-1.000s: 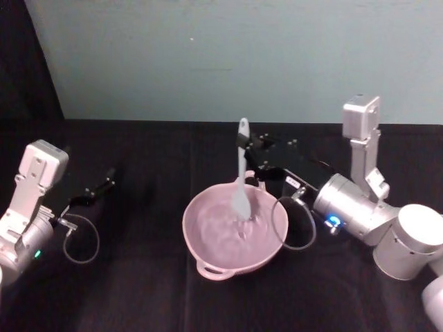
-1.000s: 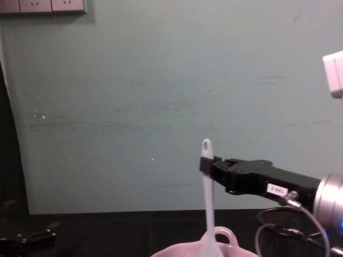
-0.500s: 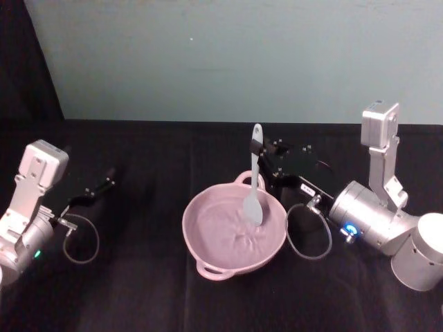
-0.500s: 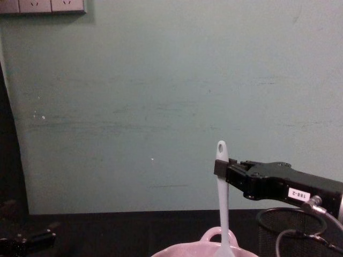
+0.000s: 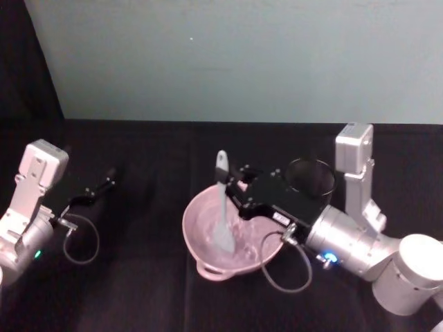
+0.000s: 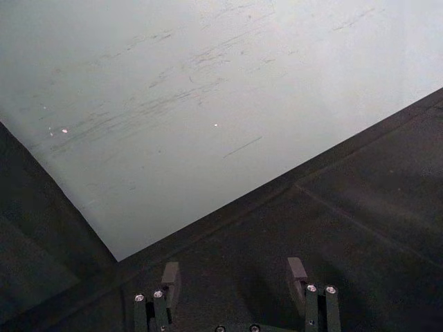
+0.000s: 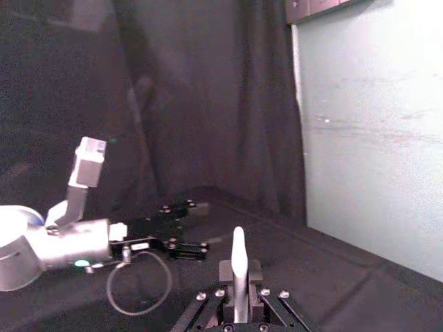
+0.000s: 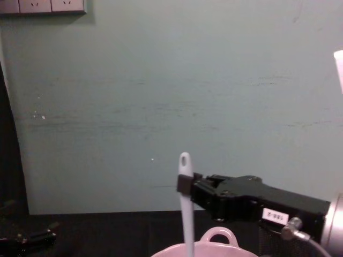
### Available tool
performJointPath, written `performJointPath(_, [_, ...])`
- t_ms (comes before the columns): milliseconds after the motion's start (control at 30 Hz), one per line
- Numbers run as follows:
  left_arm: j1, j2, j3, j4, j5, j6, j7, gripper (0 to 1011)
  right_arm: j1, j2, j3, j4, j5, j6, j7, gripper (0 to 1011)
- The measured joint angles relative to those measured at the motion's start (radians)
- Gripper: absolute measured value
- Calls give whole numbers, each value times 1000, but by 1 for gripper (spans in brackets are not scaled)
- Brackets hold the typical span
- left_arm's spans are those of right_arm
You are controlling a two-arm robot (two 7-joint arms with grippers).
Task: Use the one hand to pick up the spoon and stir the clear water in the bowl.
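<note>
The spoon [image 5: 221, 200] smooth white plastic; bowl [image 5: 197, 218] smooth pink plastic; tablecloth [image 5: 138, 290] matt black cloth; wall [image 8: 161, 80] scuffed matt paint.

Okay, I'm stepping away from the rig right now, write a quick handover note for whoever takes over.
Right gripper: jaws shut on the spoon just below its handle end. The spoon is upright, blade down inside the bowl.
Left gripper: jaws open, empty, parked low over the table on the robot's left.
Done: spoon picked up and in the bowl.
Left: carry on stirring.
</note>
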Motion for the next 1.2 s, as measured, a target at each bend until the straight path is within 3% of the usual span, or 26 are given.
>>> performJointPath(267, [0, 0, 0, 0, 0, 0, 0, 1005, 32, -28, -28, 25, 11, 5, 14, 121])
performJointPath(533, [0, 0, 0, 0, 0, 0, 0, 1005, 90, -68, -35, 122, 40, 7, 23, 121])
performJointPath(567, [0, 0, 0, 0, 0, 0, 0, 1005, 109, -78, -31, 159, 43, 1, 22, 121])
performJointPath(767, [0, 0, 0, 0, 0, 0, 0, 1005, 139, -93, -16, 226, 43, -14, 9, 121])
performJointPath(933, [0, 0, 0, 0, 0, 0, 0, 1005, 147, -87, 4, 243, 29, -30, -13, 121])
performJointPath(1200, [0, 0, 0, 0, 0, 0, 0, 1005, 122, -53, 46, 210, 18, -38, -35, 122])
